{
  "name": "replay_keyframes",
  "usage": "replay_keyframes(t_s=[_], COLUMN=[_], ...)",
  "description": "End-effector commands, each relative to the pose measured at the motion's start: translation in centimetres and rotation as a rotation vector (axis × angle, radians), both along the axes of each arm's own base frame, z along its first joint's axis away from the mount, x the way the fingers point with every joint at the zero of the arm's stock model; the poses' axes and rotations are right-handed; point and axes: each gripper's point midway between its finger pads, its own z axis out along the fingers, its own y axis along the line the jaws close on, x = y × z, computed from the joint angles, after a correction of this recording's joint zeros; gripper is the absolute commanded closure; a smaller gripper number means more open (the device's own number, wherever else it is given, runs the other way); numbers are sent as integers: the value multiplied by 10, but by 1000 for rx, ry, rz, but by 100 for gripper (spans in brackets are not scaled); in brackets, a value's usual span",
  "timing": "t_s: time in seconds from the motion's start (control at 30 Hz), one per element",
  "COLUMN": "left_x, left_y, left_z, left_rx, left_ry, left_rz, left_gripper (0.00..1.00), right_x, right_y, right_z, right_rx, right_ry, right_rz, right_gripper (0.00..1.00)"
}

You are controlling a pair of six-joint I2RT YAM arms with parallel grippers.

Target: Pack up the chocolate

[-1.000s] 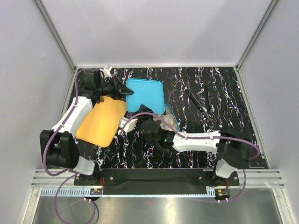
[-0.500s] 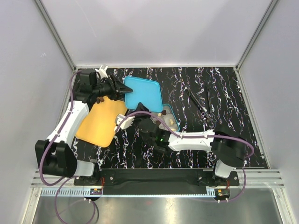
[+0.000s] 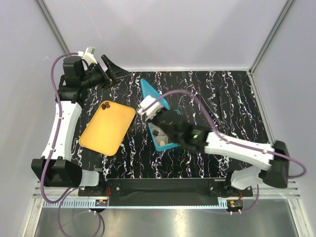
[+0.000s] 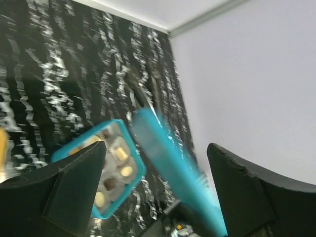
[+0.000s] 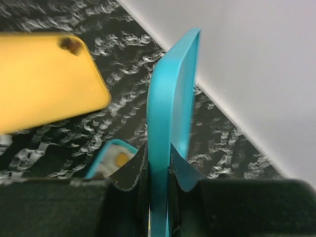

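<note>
right gripper (image 5: pixel 158 170) pinches the teal lid (image 5: pixel 170 84) on edge; best lay it flat and square over the box (image 5: pixel 101 153) on its near side before letting go.

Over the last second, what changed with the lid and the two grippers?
The left gripper let go of the teal lid and pulled back to the far left. The right gripper closed on it, holding it on edge. The yellow tray and its chocolate stayed put.

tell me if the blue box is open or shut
Open. The lid is off and stands on edge, pinched in the right tool. The chocolates show uncovered inside the box.
</note>
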Motion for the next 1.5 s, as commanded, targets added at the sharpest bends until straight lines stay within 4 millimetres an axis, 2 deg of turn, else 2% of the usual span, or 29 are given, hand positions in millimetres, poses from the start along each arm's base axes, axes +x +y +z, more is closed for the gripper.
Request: replay_keyframes(t_s=[0.0, 0.03, 0.07, 0.1, 0.13, 0.17, 0.2, 0.27, 0.3, 0.37, 0.57, 0.63, 0.7, 0.73, 0.77, 0.87, 0.9, 0.93, 0.97, 1.03, 1.07, 1.13, 1.23, 1.47], left_x=[3, 3, 1, -1, -4, -5, -11, -15, -20, -25, -39, -43, -48, -49, -51, -56, -59, -61, -62, -65, -65, -67, -70, -78], left_y=[22, 24, 26, 27, 27, 25, 24, 21, 20, 17, 13, 11, 8, 7, 6, 0, -3, -6, -8, -14, -16, -22, -32, -51], left_z=[-4, -5, -12, -15, -12, -20, -16, -22, -19, -22, -30, -37, -35, -37, -39, -51, -52, -59, -60, -70, -72, -81, -91, -126], left_rx=[84, 98, 119, 128, 127, 124, 117, 109, 105, 97, 91, 79, 59, 53, 44, 34, 34, 33, 32, 32, 30, 28, 21, -1], left_ry=[-26, -35, -31, -43, -53, -50, -75, -90, -109, -122, -137, -128, -145, -147, -150, -137, -146, -134, -137, -120, -119, -109, -103, -31], left_rz=[70, 78, 82, 84, 81, 73, 62, 44, 39, 16, -24, -36, -46, -52, -60, -80, -92, -101, -106, -123, -128, -150, -174, -215], left_gripper=[10, 9, 9, 9, 9, 9, 9, 9, 9, 9, 9, 9, 9, 9, 8, 8, 7, 7, 7, 7, 7, 8, 8, 12], right_x=[-7, -8, -9, -6, -3, -2, -4, -3, -3, -2, 5, 7, 6, 6, -1, 7, 4, 13, 19, 23, 27, 28, 30, 34], right_y=[-26, -34, -42, -55, -58, -66, -68, -76, -78, -81, -88, -87, -88, -85, -81, -83, -83, -86, -87, -87, -88, -87, -88, -89], right_z=[43, 58, 56, 61, 71, 67, 80, 77, 87, 84, 94, 92, 97, 93, 98, 91, 89, 77, 74, 53, 52, 32, 13, 1], right_rx=[330, 423, 437, 485, 521, 516, 539, 532, 544, 547, 652, 681, 713, 735, 742, 780, 778, 805, 815, 842, 848, 861, 865, 884], right_ry=[273, 324, 377, 440, 453, 496, 514, 587, 585, 648, 793, 866, 915, 973, 999, 1061, 1090, 1137, 1134, 1225, 1210, 1266, 1316, 1324], right_rz=[49, 55, 57, 61, 79, 63, 92, 97, 105, 121, 211, 259, 330, 358, 445, 485, 527, 498, 497, 494, 522, 514, 512, 549], right_gripper=[100, 100, 100, 99, 99, 99, 99, 99, 99, 99, 98, 98, 98, 97, 97, 94, 93, 92, 92, 92, 93, 94, 94, 96])
